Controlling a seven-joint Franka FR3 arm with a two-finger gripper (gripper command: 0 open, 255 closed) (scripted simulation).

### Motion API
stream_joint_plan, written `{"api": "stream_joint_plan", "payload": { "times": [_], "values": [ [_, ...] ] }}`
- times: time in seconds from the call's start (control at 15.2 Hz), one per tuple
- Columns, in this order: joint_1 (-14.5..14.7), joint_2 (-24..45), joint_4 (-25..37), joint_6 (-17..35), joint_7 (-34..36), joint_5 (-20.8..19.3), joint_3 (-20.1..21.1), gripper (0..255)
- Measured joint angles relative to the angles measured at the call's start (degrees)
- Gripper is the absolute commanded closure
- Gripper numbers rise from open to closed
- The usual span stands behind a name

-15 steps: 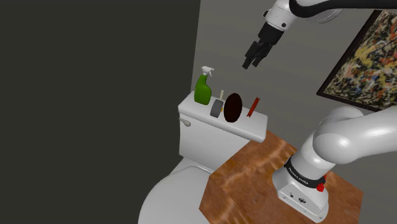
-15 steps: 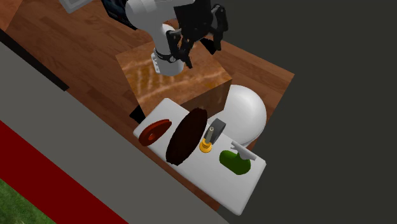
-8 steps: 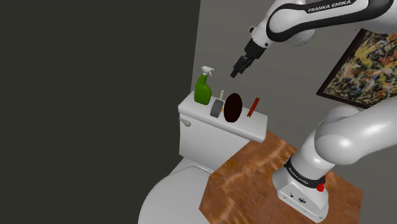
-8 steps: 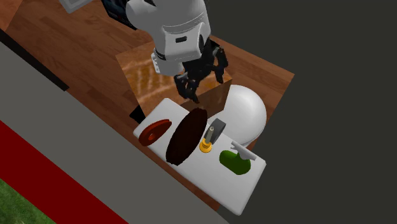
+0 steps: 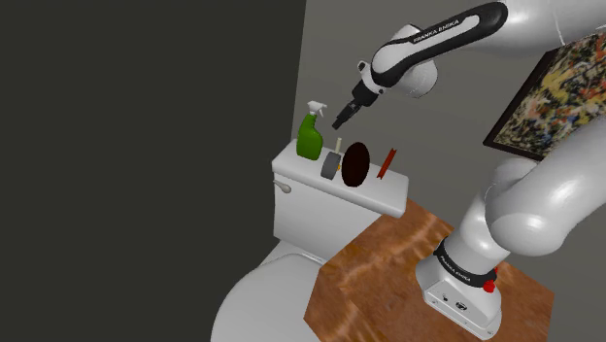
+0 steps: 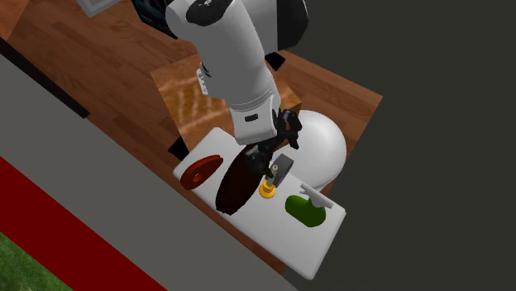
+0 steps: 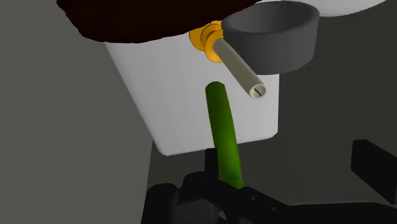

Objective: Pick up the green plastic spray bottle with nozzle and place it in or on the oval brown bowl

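Observation:
The green spray bottle (image 5: 310, 138) with a white nozzle stands upright at the left end of the white toilet tank lid (image 5: 374, 195) in the shoulder view. The dark brown oval bowl (image 5: 356, 163) stands on its edge near the middle of the lid. My gripper (image 5: 342, 119) hangs open in the air, just right of the nozzle and above a grey cup (image 5: 329, 165), touching nothing. From the second exterior view the gripper (image 6: 269, 154) is over the bowl (image 6: 234, 187) and cup, short of the bottle (image 6: 303, 212). In the wrist view the bottle (image 7: 223, 135) lies ahead of the gripper (image 7: 266, 177).
A red item (image 5: 387, 163) leans at the lid's right end. A yellow-based piece with a pale rod (image 7: 240, 65) stands between cup (image 7: 275, 35) and bowl (image 7: 140, 19). The wall rises right behind the tank. The toilet bowl (image 5: 260, 301) sits below.
The gripper has come down and to the shoulder view's left, from high above the red item to just beside the bottle's nozzle. The things on the lid have not moved.

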Motion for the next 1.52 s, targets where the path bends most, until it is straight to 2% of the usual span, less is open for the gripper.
{"api": "stream_joint_plan", "payload": {
  "times": [0.2,0.33,0.46,0.53,0.92,1.32,1.39,1.52],
  "values": [
    [6.42,8.48,3.95,4.83,-12.72,11.52,-5.53,0],
    [9.61,14.21,7.41,6.13,-22.45,21.41,-7.86,0],
    [10.41,17.78,9.5,6.55,-29.47,28.73,-8.13,0],
    [10.49,19.04,10.29,6.59,-31.19,30.85,-7.96,0],
    [9.98,25.18,13.48,7.05,-38.28,40.36,-6.15,0],
    [9.82,26.03,14.0,7.07,-39.07,41.52,-5.82,0],
    [9.82,26.05,14.01,7.07,-39.08,41.54,-5.82,255],
    [9.81,26.06,14.02,7.07,-39.09,41.55,-5.81,255]
  ]
}}
